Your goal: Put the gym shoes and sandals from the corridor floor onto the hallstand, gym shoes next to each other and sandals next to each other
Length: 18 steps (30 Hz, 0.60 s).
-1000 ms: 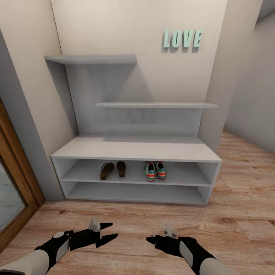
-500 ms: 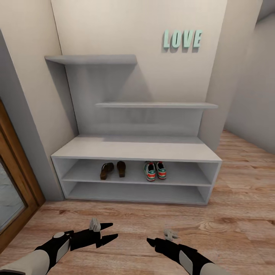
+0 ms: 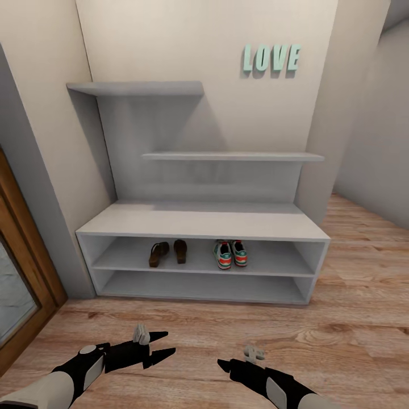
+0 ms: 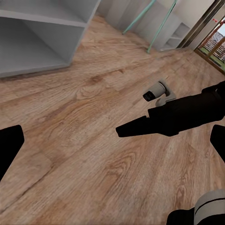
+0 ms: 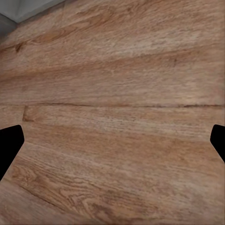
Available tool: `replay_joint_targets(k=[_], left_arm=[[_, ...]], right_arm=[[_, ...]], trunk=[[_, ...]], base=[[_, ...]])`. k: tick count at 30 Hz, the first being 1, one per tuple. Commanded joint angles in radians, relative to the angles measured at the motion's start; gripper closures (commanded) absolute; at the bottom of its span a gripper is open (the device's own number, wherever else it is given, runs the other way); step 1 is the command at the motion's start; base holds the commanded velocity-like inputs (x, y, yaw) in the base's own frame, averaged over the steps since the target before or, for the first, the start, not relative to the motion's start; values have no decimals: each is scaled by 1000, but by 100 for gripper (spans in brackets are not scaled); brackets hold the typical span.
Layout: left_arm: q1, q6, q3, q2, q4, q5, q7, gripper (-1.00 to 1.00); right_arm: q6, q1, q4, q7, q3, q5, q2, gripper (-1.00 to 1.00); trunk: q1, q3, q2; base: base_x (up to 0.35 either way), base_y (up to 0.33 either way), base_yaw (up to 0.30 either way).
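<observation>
In your head view, the white hallstand (image 3: 203,224) fills the middle of the frame, its flat top bare and its two open tiers facing you. Count four pieces of footwear, all on the upper tier: two brown sandals (image 3: 168,252) left of centre and two gym shoes (image 3: 230,253) right of centre. The sandals lie close together with their long axes running into the shelf, the left one tilted off that line. The gym shoes sit side by side, touching or nearly so, long axes also running front to back, red-orange heels toward you. A clear gap separates the two pairs. The shelf stays open to the left of the sandals and to the right of the gym shoes, and the lower tier is bare. Two staggered grey shelves (image 3: 233,155) hang above, with teal LOVE letters (image 3: 271,58) at upper right. The corridor floor (image 3: 352,318) runs open in front of the unit and off to the right; a wooden door frame (image 3: 23,267) edges the lower left. Your left tool (image 3: 162,345) sits low left with its fingers spread; your right tool (image 3: 224,363), low right, is too foreshortened to judge.

In the left wrist view, the spread black fingertips (image 4: 10,146) frame plank floor, the hallstand's lower corner at upper left, and the right arm (image 4: 180,115) crossing.

In the right wrist view, the fingertips (image 5: 9,143) stand wide apart over bare planks.
</observation>
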Motion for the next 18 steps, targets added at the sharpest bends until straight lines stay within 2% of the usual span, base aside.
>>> replay_joint_targets(k=[1, 18], left_arm=[[-1, -6, -8, 1, 0, 8, -1, -100], [-1, -6, -8, 1, 0, 8, -1, -100]], right_arm=[[7, 0, -1, 3, -5, -4, 0, -100], [6, 0, -2, 3, -5, -5, -6, -100]], trunk=[[0, -1, 0], [0, -1, 0]], base=[[0, 0, 0], [0, 0, 0]])
